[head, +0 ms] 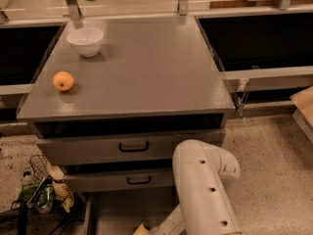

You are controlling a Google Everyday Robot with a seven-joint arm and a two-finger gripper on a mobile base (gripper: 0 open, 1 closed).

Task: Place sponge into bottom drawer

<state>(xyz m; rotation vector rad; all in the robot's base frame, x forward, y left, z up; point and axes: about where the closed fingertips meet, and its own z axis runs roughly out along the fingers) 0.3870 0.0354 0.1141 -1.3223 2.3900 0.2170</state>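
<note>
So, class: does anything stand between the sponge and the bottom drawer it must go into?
Nothing visible does. The sponge peeks in at the picture's lower edge, over the open bottom drawer. The gripper is out of view, below the arm.

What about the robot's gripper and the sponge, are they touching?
Cannot tell. In the camera view the arm reaches down over the bottom drawer, and the gripper is out of view past the lower edge; only a corner of the sponge shows there.

Cut off at the lower edge: bottom drawer (122,208), with only a corner of sponge (141,229) showing. Out of sight below that edge, past the arm (205,195): gripper.
</note>
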